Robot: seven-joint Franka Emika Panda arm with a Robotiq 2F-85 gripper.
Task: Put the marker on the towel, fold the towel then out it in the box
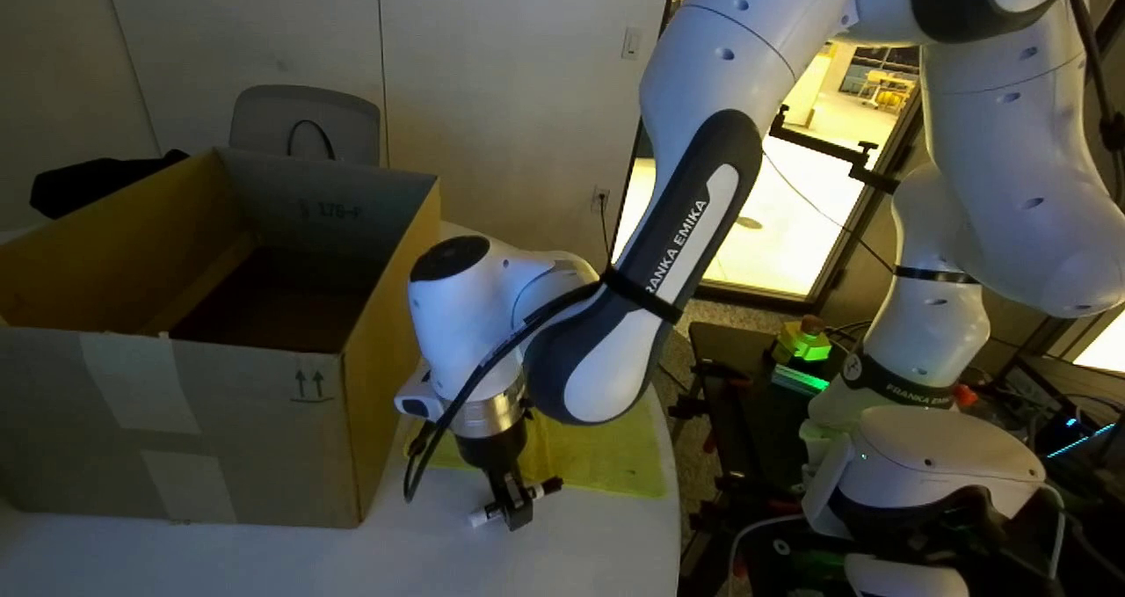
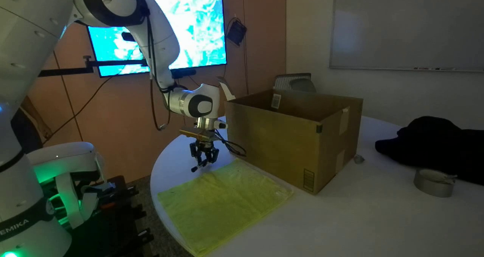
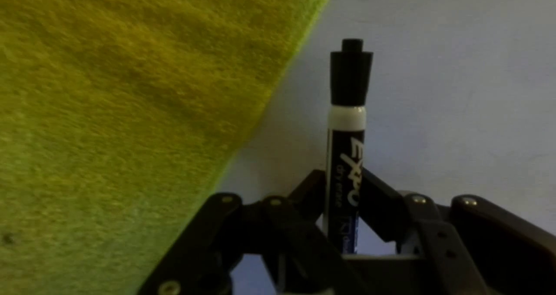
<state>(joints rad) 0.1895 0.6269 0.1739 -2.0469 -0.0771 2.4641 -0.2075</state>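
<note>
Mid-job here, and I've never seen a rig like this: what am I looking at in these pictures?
The machine is a single white robot arm ending in a dark two-fingered gripper. Two pictures look on from different places outside it; the close-up is taken from its wrist, with the gripper at the bottom.

On the white table lie a yellow towel, spread flat, and beside it an open cardboard box. Also showing in an exterior view are a grey roll, probably tape, and a dark bundle, perhaps cloth.

The gripper is closed on a dark-capped marker. In the wrist view the marker shows beside the towel, against the table; how high it hangs is hard to tell.
</note>
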